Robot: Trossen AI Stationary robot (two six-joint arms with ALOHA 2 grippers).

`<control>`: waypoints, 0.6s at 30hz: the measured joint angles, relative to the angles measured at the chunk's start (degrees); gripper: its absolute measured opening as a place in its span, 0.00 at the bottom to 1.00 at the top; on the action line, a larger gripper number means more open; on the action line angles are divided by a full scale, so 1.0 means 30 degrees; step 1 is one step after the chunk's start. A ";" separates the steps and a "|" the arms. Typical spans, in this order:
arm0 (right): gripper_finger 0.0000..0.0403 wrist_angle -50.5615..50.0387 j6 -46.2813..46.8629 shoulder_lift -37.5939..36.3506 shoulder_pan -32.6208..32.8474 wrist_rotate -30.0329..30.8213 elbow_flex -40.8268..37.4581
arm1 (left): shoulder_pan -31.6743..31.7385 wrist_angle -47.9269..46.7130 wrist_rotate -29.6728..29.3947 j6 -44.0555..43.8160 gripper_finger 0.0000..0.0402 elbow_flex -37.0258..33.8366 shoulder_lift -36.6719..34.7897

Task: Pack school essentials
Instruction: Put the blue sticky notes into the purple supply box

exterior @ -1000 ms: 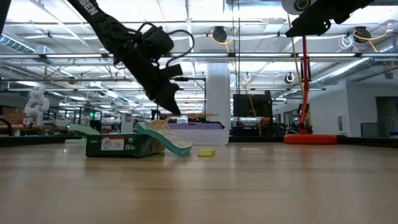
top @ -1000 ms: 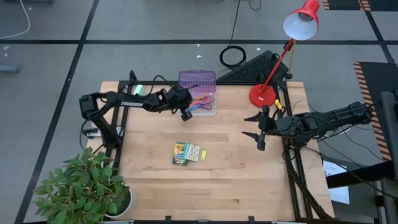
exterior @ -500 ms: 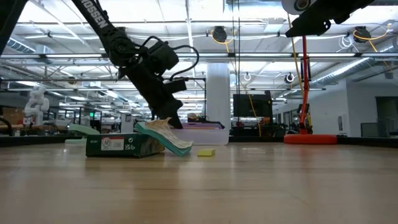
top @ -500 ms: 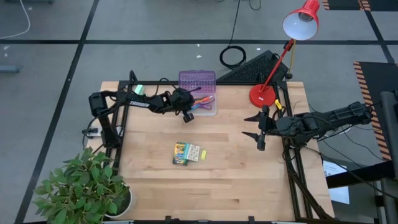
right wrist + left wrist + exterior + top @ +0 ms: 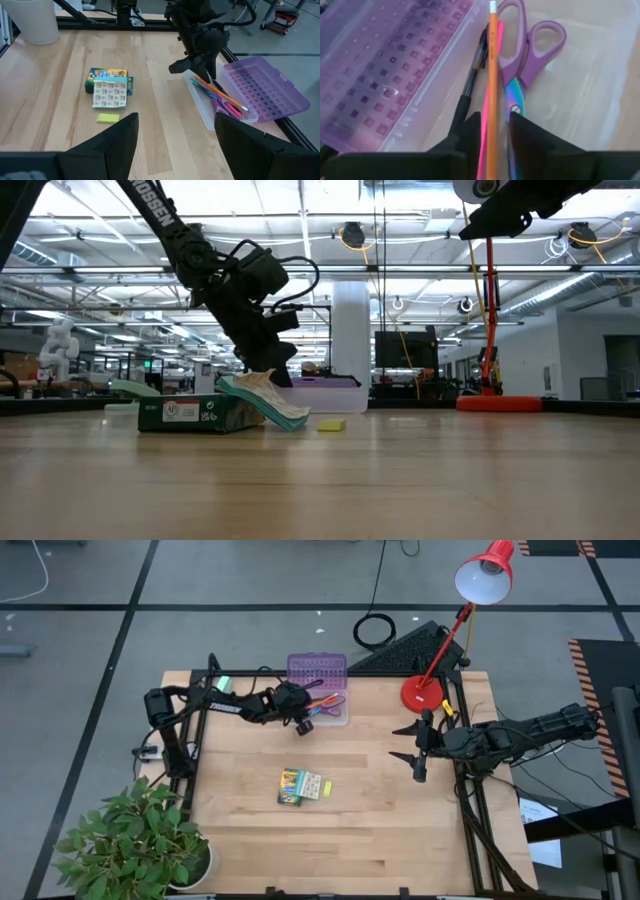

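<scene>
My left gripper (image 5: 300,724) hangs at the left end of the clear box (image 5: 332,712), whose purple lid (image 5: 318,670) lies open behind it. It is opening around an orange pencil (image 5: 492,75). Inside the box lie purple-handled scissors (image 5: 530,45), a black pen (image 5: 472,75) and a pink pen (image 5: 484,130). At mid-table the yellow-green crayon box (image 5: 289,785) lies flat, with the white stationery set (image 5: 311,785) and a small yellow piece (image 5: 327,787) beside it. My right gripper (image 5: 417,753) waits open at the table's right side. My left gripper has the orange pencil (image 5: 492,125) between its two fingers (image 5: 525,137), well back from the eraser end (image 5: 493,6). The fingers slant down from the table's left, and the pencil runs on past them along their length. It slants over the open box (image 5: 220,95). Whether the pink pen is also between the fingers, I cannot tell.
A red desk lamp (image 5: 425,692) stands at the far right of the table, a mint-green roll (image 5: 226,683) at the far left, and a potted plant (image 5: 130,840) at the near left corner. Bare wood lies near the front edge (image 5: 340,850).
My left gripper has gone down toward the box's left end with the orange pencil still in its fingers, then begun to open there. My right arm has kept still.
</scene>
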 joint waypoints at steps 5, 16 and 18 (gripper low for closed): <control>0.64 -0.0010 0.0000 -0.0001 -0.0004 0.0000 0.0000 | -0.0317 0.0077 -0.0637 -0.0646 0.36 0.0000 -0.0213; 0.64 0.0301 0.0047 0.0091 -0.0005 0.0000 0.0000 | -0.3895 0.0107 -0.1387 -0.2392 0.37 0.0007 -0.3464; 0.64 0.0642 0.0004 0.0156 0.0000 0.0000 0.0000 | -0.5063 -0.0201 -0.2012 -0.2787 0.37 0.0022 -0.3940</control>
